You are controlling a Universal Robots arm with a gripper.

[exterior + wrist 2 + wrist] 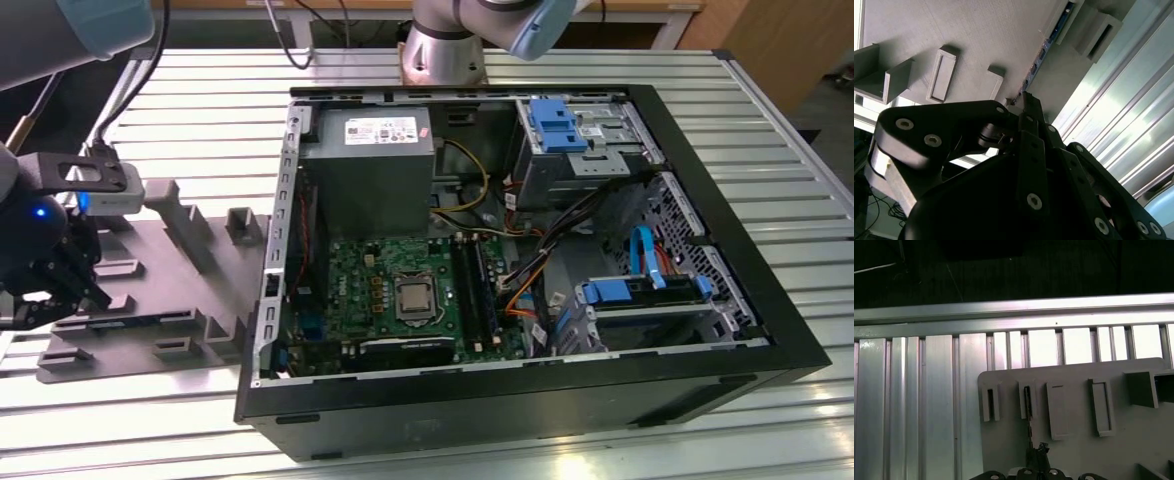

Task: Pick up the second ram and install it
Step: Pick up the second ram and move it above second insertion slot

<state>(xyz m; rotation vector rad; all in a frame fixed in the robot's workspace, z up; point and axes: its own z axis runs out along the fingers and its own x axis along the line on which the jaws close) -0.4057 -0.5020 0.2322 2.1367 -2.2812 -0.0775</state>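
Black stick, item one: where is it lying? (Clerk)

Memory stick is standing on edge on the grey tray, near one tray corner, and is running alongside the tray's edge there. Its far end is sitting in a slotted block by the adjoining edge. (Checker)

Item two, the gripper? (Clerk)

Gripper is hanging low over the tray at the stick's near end. In both wrist views its jaws are showing drawn together near that end, so I am judging it to be shut on nothing rather than standing open. (Checker)

Which way is the stick lying from it? (Clerk)

Straight ahead of the tips, long axis pointing away from the gripper toward that block. The empty jaws are near the end, not the middle. (Checker)

Item three, the surroundings? (Clerk)

Open computer case is sitting on the slatted metal table, beside the tray toward the exterior view's right, with a green board lying inside. (Checker)
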